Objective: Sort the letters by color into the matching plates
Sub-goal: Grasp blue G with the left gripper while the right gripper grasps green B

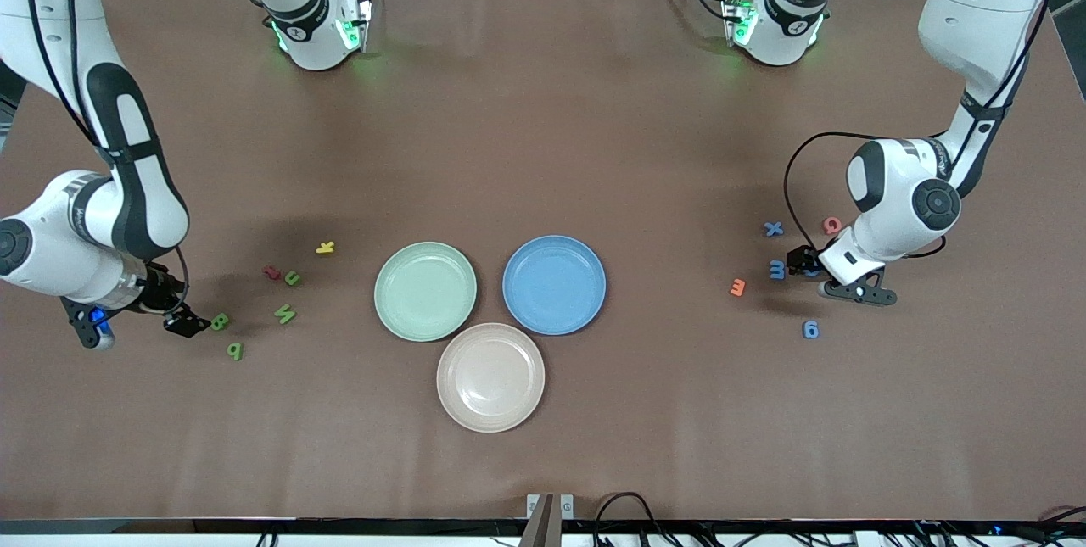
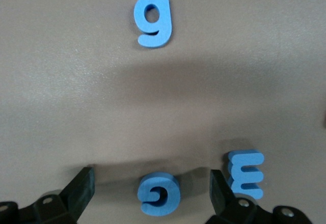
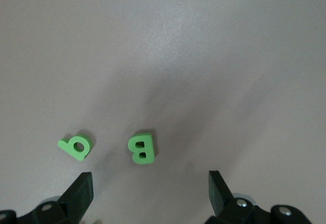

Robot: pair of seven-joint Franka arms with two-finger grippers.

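Observation:
The pale green plate (image 1: 425,291) and the blue plate (image 1: 554,285) lie side by side mid-table. Toward the right arm's end lie green letters: a B (image 1: 220,321) (image 3: 141,148), a b (image 1: 236,350) (image 3: 76,146), an N (image 1: 285,314) and a u (image 1: 292,278). My right gripper (image 1: 187,324) (image 3: 150,193) is open, hovering near the B, with nothing between its fingers. Toward the left arm's end lie a blue x (image 1: 773,229), an E (image 1: 777,270) (image 2: 246,174) and a g (image 1: 811,329) (image 2: 153,20). My left gripper (image 1: 802,261) (image 2: 152,184) is open around a round blue letter (image 2: 159,194), its fingers not touching it.
A beige-pink plate (image 1: 490,376) sits nearer the front camera, touching the gap between the other two plates. A yellow letter (image 1: 325,248) and a red one (image 1: 271,272) lie by the green letters. An orange letter (image 1: 738,287) and a pink one (image 1: 832,226) lie by the blue ones.

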